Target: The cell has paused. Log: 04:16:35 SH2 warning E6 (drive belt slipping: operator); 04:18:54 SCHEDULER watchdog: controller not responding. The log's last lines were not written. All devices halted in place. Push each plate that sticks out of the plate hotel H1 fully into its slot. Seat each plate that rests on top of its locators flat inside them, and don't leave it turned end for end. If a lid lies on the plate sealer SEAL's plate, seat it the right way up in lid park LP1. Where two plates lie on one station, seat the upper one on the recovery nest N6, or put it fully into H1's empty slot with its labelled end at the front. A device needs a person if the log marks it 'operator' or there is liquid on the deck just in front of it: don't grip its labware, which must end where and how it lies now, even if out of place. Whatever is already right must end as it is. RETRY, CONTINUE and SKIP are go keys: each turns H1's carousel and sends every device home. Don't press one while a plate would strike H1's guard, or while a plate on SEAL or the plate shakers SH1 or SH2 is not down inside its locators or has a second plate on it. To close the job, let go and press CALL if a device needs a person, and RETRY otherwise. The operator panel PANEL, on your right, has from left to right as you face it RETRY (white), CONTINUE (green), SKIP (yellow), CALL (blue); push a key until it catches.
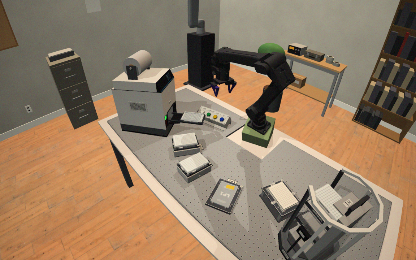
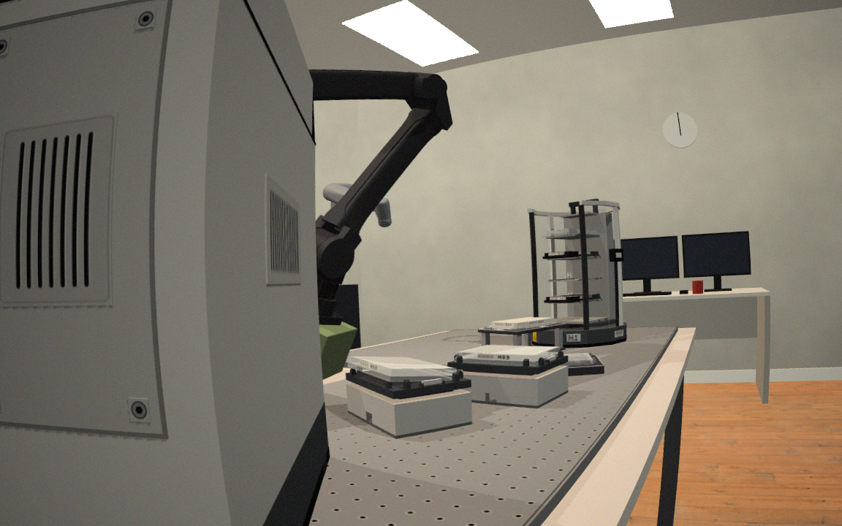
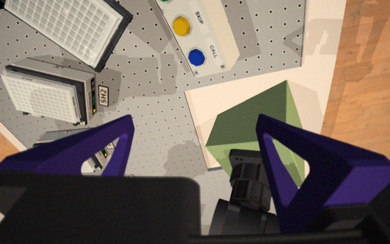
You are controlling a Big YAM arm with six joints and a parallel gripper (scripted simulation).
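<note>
Readable: SKIP and CALL on the panel [image 3: 212,32], SH2 on a shaker [image 3: 103,95], LP1 on the lid park [image 1: 224,195].

A grey filing cabinet [image 1: 71,89] by the wall — a bookshelf [image 1: 394,135] opposite — a wall clock [image 2: 680,129].

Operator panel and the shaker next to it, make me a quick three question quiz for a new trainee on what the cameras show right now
1. True or false: the gripper is shut on a plate.
2. In the wrist view, which key sits nearest the panel end by the green arm base? A) SKIP B) CALL C) RETRY
3. Fill in: the label on the shaker in the wrist view reads ____.

Key
1. False: its fingers stand wide apart with nothing between them.
2. B: the blue CALL key, with the yellow SKIP key just beyond it.
3. SH2; a white well plate lies on it.
</note>
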